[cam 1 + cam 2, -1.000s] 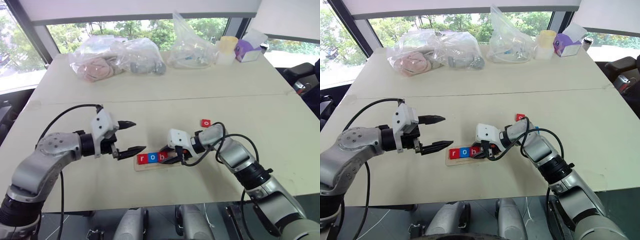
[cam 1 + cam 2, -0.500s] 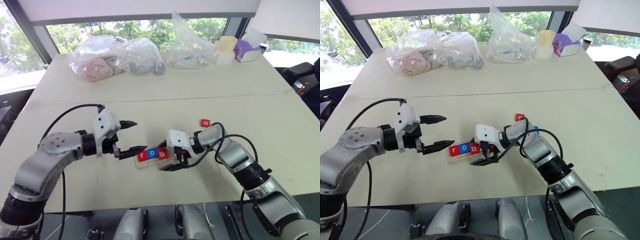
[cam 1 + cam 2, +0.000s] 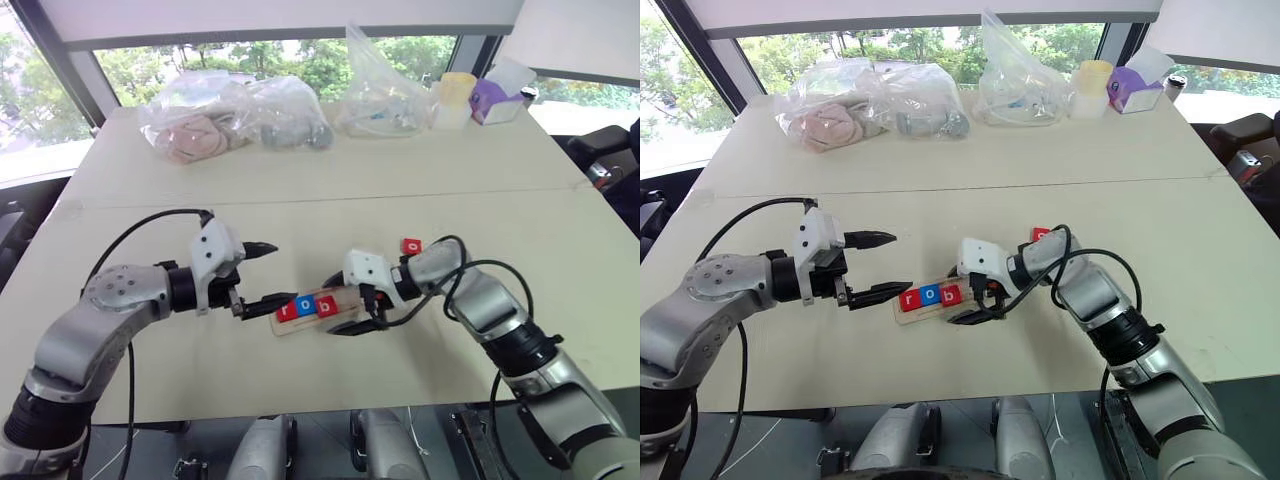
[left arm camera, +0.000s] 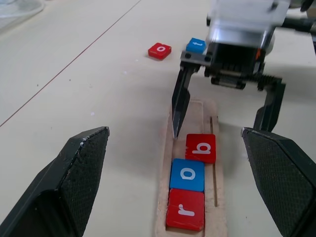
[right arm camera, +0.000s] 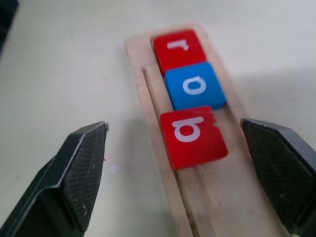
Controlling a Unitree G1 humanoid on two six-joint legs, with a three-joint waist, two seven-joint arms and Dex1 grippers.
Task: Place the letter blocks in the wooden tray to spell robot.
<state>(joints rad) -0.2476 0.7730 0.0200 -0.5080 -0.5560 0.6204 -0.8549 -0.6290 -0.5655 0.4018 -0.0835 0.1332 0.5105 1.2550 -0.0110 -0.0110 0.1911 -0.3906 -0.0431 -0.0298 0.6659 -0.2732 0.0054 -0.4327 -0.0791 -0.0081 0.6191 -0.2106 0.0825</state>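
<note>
- My right gripper (image 3: 970,297) is released, its two black fingers spread wide and holding nothing. It hangs just over the wooden tray (image 5: 217,197), with the red b block (image 5: 193,137) lying free between the jaws, touched by neither.
- My left gripper (image 3: 262,276) is also spread wide and empty. It hovers just off the tray's other end, the one where the red r block (image 4: 186,210) sits.
- In the tray the order reads r, then the blue o block (image 4: 187,175), then b, each touching the next. The b sits slightly skewed against the groove. I judge three of five letters placed, with the second o due next.
- The tray's long axis runs from my left gripper's side toward my right gripper, and the bare groove past the b lies under my right wrist.
- The red o block (image 3: 411,246) lies loose on the table, beyond the tray toward the far edge and just behind my right forearm. The blue t block (image 4: 196,45) lies just beside it, apart from it.
- The relation that matters: both loose blocks lie on my right gripper's side, away from the tray's filled end. My left gripper has the whole tray and my other arm between it and them.
- So I judge the right gripper the nearer one; it would have to pull back off the tray and swing toward the far edge to reach the red o.
</note>
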